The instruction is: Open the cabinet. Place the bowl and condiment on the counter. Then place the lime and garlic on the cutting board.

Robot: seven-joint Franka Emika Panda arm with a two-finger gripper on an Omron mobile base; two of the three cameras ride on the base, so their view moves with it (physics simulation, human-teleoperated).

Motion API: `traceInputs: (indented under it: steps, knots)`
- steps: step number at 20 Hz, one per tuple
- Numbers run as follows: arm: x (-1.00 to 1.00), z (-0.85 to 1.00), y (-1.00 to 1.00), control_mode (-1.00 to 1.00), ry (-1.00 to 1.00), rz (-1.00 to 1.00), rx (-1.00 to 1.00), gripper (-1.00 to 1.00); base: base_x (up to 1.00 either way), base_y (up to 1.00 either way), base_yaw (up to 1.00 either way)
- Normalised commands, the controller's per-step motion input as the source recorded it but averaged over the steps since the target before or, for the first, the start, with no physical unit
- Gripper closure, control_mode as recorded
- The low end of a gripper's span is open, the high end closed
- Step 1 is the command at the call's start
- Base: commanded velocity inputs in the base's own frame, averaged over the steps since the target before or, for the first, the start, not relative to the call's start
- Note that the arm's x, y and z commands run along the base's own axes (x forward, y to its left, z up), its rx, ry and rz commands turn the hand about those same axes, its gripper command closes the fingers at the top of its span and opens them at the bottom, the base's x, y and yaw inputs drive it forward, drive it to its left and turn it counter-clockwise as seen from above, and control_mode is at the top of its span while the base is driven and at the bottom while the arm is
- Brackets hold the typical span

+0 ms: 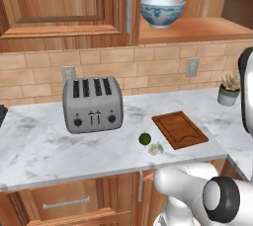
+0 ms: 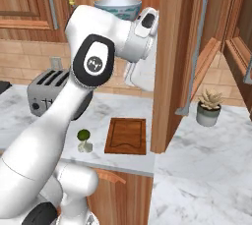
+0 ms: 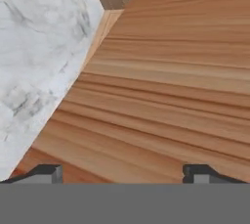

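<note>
Simulated kitchen: a white marble worktop (image 1: 39, 146) with grey veins below a reddish-brown cabinet (image 1: 59, 3). The cabinet's right door (image 2: 170, 62) stands swung out, edge-on in the right base view, its silver bar handle (image 2: 194, 47) running vertically, so the opening step looks done. The bowl (image 1: 162, 12) sits upright on the cabinet shelf, rim up, not yet brought down. A small yellow object (image 2: 72, 2), probably the condiment, peeks beside the bowl. The lime (image 1: 145, 138) and garlic (image 1: 156, 148) lie close together on the worktop, just off the near left corner of the cutting board (image 1: 179, 129), whose long axis runs away from the worktop's front edge. The claw (image 3: 122, 173) faces wood grain, tips well apart, holding nothing. A toaster (image 1: 92, 104) stands left, a potted plant (image 2: 208, 107) right
</note>
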Motion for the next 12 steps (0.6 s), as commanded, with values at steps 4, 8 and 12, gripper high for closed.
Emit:
traceInputs:
  steps: [4,8,12]
  knots:
    - [-0.7,0.0,0.07,-1.0,-0.08,-0.01,0.0,-1.0,0.0,0.0,0.0]
    - [-0.82,-0.22,0.78,-1.0,0.02,0.23,0.03,-1.0,0.0,0.0,0.0]
    - [-0.47,-0.31,0.71,-1.0,0.02,0.31,0.22,-1.0,0.0,0.0,0.0]
